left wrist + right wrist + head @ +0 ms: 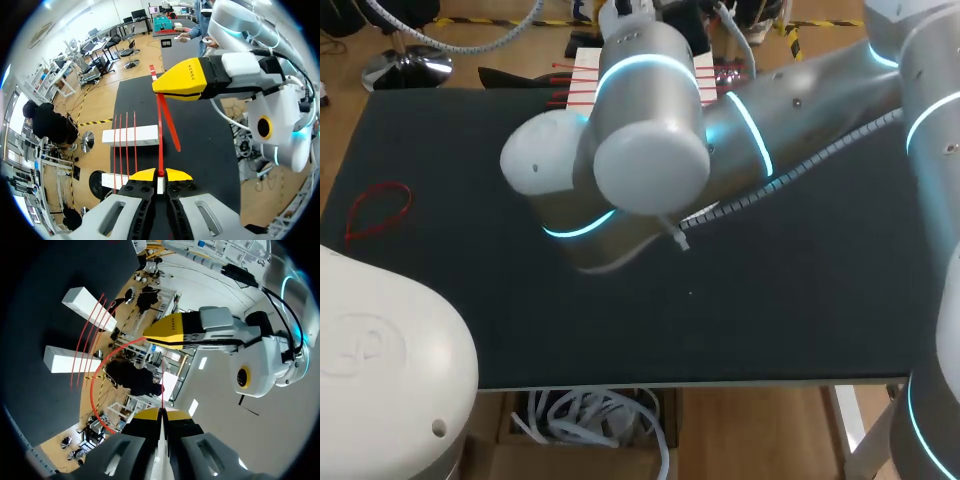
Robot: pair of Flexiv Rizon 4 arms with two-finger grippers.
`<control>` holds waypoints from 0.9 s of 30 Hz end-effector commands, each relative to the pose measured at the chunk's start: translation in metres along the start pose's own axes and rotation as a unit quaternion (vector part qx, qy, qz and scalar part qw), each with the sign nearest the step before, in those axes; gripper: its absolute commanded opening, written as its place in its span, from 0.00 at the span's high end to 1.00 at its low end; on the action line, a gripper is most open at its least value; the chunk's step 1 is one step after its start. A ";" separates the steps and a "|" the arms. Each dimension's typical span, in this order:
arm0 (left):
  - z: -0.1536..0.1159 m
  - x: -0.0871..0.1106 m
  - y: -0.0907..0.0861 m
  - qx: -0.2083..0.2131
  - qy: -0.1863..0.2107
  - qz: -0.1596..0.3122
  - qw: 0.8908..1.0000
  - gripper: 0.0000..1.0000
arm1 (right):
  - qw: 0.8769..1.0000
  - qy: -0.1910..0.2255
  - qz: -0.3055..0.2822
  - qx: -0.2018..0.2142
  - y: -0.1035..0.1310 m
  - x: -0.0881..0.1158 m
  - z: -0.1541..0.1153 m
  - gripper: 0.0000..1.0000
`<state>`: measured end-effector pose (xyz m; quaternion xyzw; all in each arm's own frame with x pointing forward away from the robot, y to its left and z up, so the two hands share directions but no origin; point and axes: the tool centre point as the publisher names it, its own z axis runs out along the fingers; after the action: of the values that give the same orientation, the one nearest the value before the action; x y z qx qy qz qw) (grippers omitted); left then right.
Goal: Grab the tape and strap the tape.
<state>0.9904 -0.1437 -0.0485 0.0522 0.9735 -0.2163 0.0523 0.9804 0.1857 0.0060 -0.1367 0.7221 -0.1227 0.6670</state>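
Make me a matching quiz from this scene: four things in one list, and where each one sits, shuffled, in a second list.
Things:
1. closed red loop
2. spare red ties
3. red cable tie
4. white blocks

Places:
A. gripped by left claw and right claw
B. alone on the black mat
C. under the spare red ties
D. across the white blocks

Pairs: 1-B, 2-D, 3-A, 4-C.

You see tape (160, 131) plain red; loop (375, 212) on mat (770, 300) red too. Mat black, block (147, 134) white, right arm (650, 120) silver w/ cyan rings.
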 end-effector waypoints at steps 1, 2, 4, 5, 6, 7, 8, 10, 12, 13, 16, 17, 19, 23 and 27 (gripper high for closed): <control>-0.001 0.000 0.000 -0.002 0.001 -0.001 1.000 1.00 | 1.000 0.012 -0.002 -0.007 -0.004 -0.005 -0.003 1.00; -0.001 0.000 0.000 -0.002 0.001 -0.001 1.000 1.00 | 1.000 0.011 -0.003 -0.007 -0.003 -0.004 -0.004 1.00; -0.001 0.000 0.000 -0.002 0.001 -0.001 1.000 1.00 | 1.000 0.010 -0.011 -0.010 -0.002 -0.001 -0.005 1.00; -0.001 0.000 0.000 -0.002 0.001 -0.001 1.000 1.00 | 1.000 0.011 -0.018 -0.010 -0.002 0.000 -0.005 1.00; -0.001 0.000 0.000 -0.002 0.001 -0.001 1.000 1.00 | 1.000 0.012 -0.023 -0.009 -0.002 0.001 -0.005 1.00; -0.001 0.000 0.000 -0.002 0.001 -0.001 1.000 1.00 | 1.000 0.009 -0.029 -0.009 -0.002 0.001 -0.005 1.00; -0.001 0.000 0.000 -0.002 0.001 -0.001 1.000 1.00 | 0.999 0.004 -0.044 -0.003 -0.002 0.001 -0.006 1.00; -0.001 0.000 0.000 -0.002 0.001 -0.001 1.000 1.00 | 0.999 -0.003 -0.052 0.004 -0.004 0.000 -0.006 1.00; -0.001 0.000 0.000 -0.002 0.001 -0.001 1.000 1.00 | 0.997 -0.013 -0.071 0.013 -0.005 -0.001 -0.006 1.00; -0.001 0.000 0.000 -0.002 0.001 -0.001 1.000 1.00 | 0.997 -0.014 -0.075 0.017 -0.005 0.000 -0.005 1.00; -0.001 0.000 0.000 -0.002 0.001 -0.001 1.000 1.00 | 0.995 -0.024 -0.089 0.034 -0.006 0.001 -0.005 1.00; -0.001 0.000 0.000 -0.002 0.001 -0.001 1.000 1.00 | 0.995 -0.024 -0.090 0.037 -0.005 0.003 -0.005 1.00; -0.001 0.000 0.000 -0.002 0.001 -0.001 1.000 1.00 | 0.995 -0.021 -0.086 0.046 -0.004 0.006 -0.004 1.00; -0.001 0.000 0.000 -0.002 0.001 -0.001 1.000 1.00 | 0.995 -0.018 -0.078 0.066 -0.006 0.013 -0.001 1.00; -0.001 0.000 0.000 -0.002 0.001 -0.001 1.000 1.00 | 0.995 -0.021 -0.056 0.080 -0.006 0.016 0.001 1.00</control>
<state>0.9905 -0.1437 -0.0486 0.0522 0.9735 -0.2163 0.0523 0.9789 0.1687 -0.0033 -0.1400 0.6894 -0.2050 0.6805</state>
